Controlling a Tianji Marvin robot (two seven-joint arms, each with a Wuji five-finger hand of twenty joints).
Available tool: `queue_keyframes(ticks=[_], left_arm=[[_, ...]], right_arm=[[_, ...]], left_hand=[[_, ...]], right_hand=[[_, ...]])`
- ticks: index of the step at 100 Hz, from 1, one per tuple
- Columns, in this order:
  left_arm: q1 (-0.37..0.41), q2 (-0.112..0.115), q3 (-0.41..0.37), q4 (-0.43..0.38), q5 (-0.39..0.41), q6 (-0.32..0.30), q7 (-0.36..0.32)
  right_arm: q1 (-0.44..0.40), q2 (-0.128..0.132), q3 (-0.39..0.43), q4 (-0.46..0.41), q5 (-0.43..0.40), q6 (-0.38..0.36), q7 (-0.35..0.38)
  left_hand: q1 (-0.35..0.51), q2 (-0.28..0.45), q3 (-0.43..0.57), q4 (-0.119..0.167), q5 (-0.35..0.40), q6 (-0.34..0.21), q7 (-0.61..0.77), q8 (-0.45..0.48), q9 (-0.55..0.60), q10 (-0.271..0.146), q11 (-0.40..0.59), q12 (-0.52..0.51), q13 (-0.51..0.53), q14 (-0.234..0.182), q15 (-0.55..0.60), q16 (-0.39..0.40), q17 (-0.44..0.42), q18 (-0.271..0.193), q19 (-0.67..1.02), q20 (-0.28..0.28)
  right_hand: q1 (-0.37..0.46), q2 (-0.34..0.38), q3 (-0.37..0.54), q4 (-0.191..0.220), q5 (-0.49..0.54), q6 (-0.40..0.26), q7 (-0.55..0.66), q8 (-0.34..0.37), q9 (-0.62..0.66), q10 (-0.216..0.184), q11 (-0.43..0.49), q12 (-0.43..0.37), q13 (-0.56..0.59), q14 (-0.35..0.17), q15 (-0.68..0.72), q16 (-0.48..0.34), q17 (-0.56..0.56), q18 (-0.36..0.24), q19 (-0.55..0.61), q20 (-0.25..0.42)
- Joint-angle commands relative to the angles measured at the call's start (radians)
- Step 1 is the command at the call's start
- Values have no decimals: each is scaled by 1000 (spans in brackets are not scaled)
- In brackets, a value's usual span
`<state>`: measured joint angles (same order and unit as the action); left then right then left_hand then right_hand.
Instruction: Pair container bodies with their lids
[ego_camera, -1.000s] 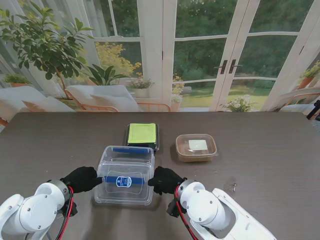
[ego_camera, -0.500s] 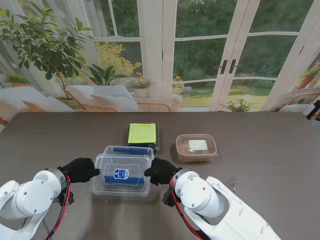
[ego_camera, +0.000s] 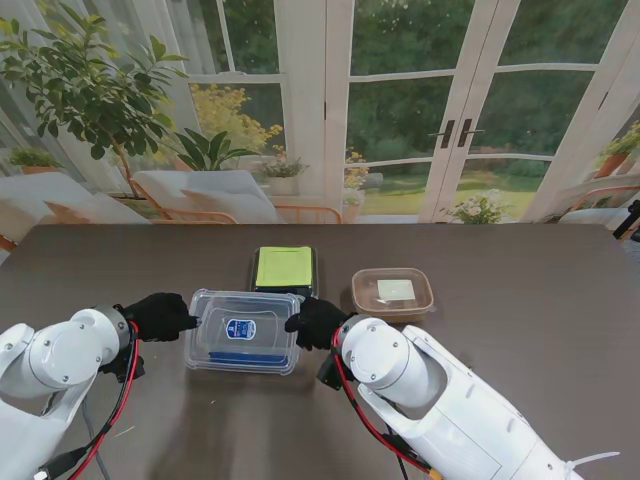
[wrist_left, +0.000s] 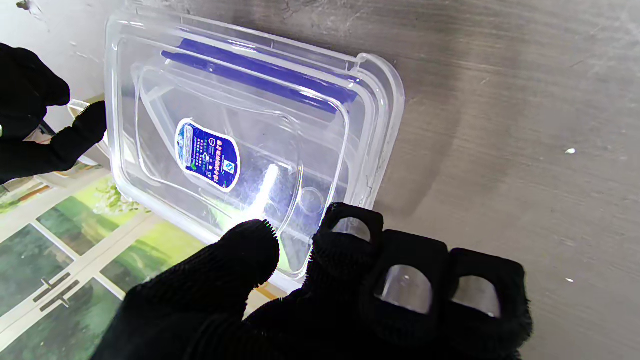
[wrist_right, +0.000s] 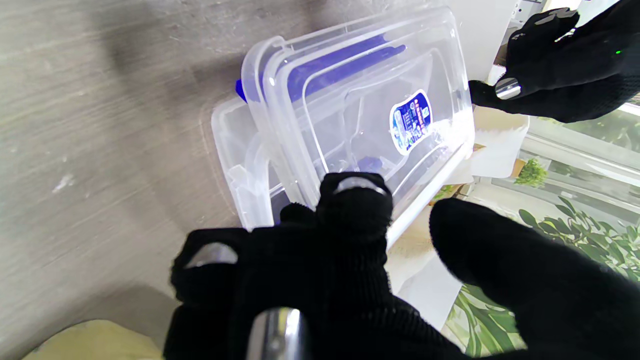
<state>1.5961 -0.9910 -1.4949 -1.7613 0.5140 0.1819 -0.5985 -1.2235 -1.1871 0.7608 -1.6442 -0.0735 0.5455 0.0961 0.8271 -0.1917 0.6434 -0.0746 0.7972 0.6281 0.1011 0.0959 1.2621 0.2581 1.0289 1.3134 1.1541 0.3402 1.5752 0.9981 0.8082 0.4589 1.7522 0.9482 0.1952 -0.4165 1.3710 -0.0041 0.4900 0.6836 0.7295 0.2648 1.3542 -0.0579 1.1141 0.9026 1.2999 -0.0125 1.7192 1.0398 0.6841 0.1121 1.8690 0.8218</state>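
Note:
A clear plastic lid (ego_camera: 243, 330) with a blue sticker hangs level between my two hands, over the clear container body (ego_camera: 240, 357) whose blue strip shows through it. My left hand (ego_camera: 160, 315) pinches the lid's left end and my right hand (ego_camera: 315, 322) pinches its right end. The left wrist view shows the lid (wrist_left: 225, 150) with my left hand's fingers (wrist_left: 350, 245) at its edge. In the right wrist view the lid (wrist_right: 360, 100) sits slightly offset over the body (wrist_right: 235, 165), with my right hand (wrist_right: 350, 280) on it.
A black container with a yellow-green lid (ego_camera: 285, 268) stands just beyond the clear one. A brown translucent container (ego_camera: 392, 293) with a white label sits to its right. The dark wooden table (ego_camera: 520, 330) stretches wide on both sides.
Both hands have carried the lid away from me, from nearer my side onto the spot above the clear body, which is now covered by it.

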Motion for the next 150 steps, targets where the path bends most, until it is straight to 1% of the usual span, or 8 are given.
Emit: queue_keyframes(ticks=[1, 43, 73, 90, 150], left_arm=[[-20, -4, 12, 0, -20, -12, -39], [-140, 6, 48, 114, -52, -49, -87], [-214, 2, 96, 202, -88, -82, -78], [-235, -2, 118, 234, -107, -93, -62], [-279, -14, 173, 320, -136, -109, -18]], right_arm=[[23, -24, -9, -19, 12, -5, 26], [96, -45, -32, 38, 49, 34, 30], [131, -60, -46, 100, 63, 36, 24], [137, -68, -47, 126, 63, 33, 11], [168, -87, -64, 192, 75, 32, -2]], left_hand=[[-3, -5, -10, 23, 67, -239, 5, 10, -23, 15, 16, 24, -21, 26, 28, 6, -45, -21, 24, 27], [-2, -2, -19, 24, 68, -240, 6, 10, -24, 17, 15, 25, -22, 29, 27, 10, -47, -20, 21, 32], [-1, 0, -24, 24, 69, -241, 6, 10, -24, 17, 15, 25, -22, 29, 26, 10, -47, -20, 20, 34], [-1, 0, -26, 24, 69, -241, 6, 10, -24, 17, 15, 25, -22, 29, 26, 10, -48, -20, 19, 34], [-1, 9, -46, 21, 62, -234, 3, 9, -28, 22, 7, 22, -25, 36, 21, 10, -54, -16, 14, 38]], right_hand=[[-17, 7, 27, -3, -2, -537, -37, -26, 75, 50, 5, 10, 15, -67, 89, -9, 522, 10, 225, -22], [-20, 9, 24, -2, 3, -535, -44, -28, 71, 50, 3, 10, 15, -68, 88, -10, 521, 10, 225, -25], [-19, 9, 24, -2, 2, -536, -47, -29, 71, 50, 3, 10, 15, -67, 88, -11, 521, 10, 225, -28], [-19, 7, 26, -2, 2, -537, -47, -29, 71, 50, 3, 10, 15, -64, 88, -12, 521, 10, 225, -29], [-21, 10, 20, -4, -2, -539, -44, -27, 64, 53, 1, 10, 15, -61, 86, -19, 518, 14, 225, -47]])
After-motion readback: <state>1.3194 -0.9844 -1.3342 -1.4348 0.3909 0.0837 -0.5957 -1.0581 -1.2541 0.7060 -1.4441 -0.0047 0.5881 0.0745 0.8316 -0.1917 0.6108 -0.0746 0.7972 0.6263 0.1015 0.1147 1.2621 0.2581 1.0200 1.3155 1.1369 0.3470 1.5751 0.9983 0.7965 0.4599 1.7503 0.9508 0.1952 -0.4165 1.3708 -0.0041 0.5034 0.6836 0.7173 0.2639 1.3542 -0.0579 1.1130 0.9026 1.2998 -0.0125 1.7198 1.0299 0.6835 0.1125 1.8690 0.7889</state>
